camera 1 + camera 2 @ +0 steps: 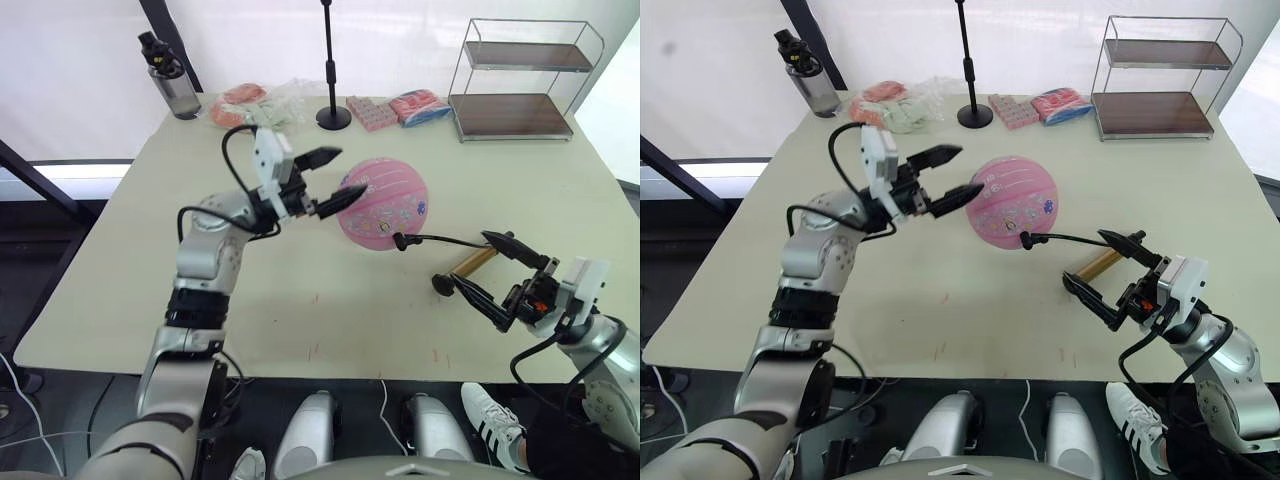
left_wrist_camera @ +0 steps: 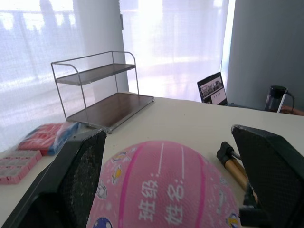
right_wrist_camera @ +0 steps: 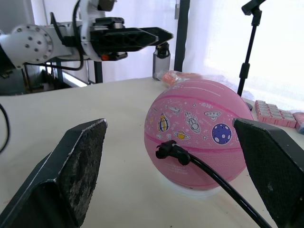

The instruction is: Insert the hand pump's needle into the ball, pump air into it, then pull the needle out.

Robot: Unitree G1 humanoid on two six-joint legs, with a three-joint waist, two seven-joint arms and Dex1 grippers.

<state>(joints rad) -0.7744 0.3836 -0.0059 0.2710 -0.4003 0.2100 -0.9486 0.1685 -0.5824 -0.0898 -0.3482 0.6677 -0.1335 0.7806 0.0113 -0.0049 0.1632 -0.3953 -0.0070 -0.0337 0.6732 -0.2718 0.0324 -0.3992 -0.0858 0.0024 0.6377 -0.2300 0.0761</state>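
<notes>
Right wrist view: the ball (image 3: 197, 133) sits near the middle of the desk (image 1: 330, 300), the needle (image 3: 170, 151) and its black fitting seated against the lower side, the hose running back toward the camera. Judged state: needle inserted, pumping not yet begun. Hand pump (image 1: 470, 266): lies flat on the desk beside the ball, toward the robot's right, hose arcing to the fitting. Left gripper (image 1: 335, 180): fingers spread, straddling the ball's upper left side without visibly touching, apparently positioned to steady it. Right gripper (image 1: 490, 270): fingers wide apart, empty, aimed toward the ball and its fitted hose. Background: wire shelf (image 1: 525, 80), packets, bottle, stand.
</notes>
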